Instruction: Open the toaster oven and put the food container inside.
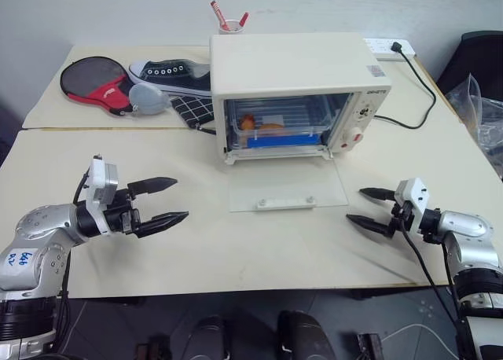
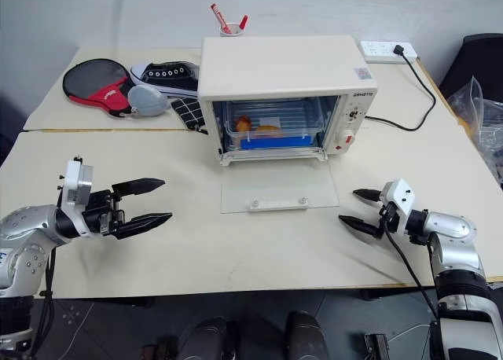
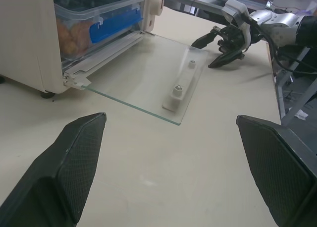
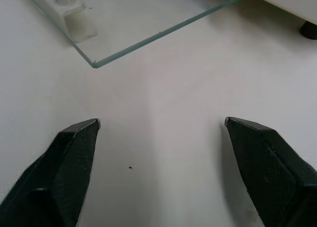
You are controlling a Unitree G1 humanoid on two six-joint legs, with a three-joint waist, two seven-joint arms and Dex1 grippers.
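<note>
Left gripper (image 1: 165,200) lower left, jaws wide, empty. Clear plastic food container (image 1: 277,129) with blue clips sits inside cream-white toaster oven (image 1: 297,89), centre; rigid, light, slick: grip the sides. Right gripper (image 1: 371,207) lower right, parted, empty.

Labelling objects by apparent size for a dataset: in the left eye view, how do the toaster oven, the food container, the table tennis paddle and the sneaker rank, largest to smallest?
1. toaster oven
2. sneaker and table tennis paddle: look alike and partly overlapped, so unranked
3. food container, partly hidden inside the oven
</note>
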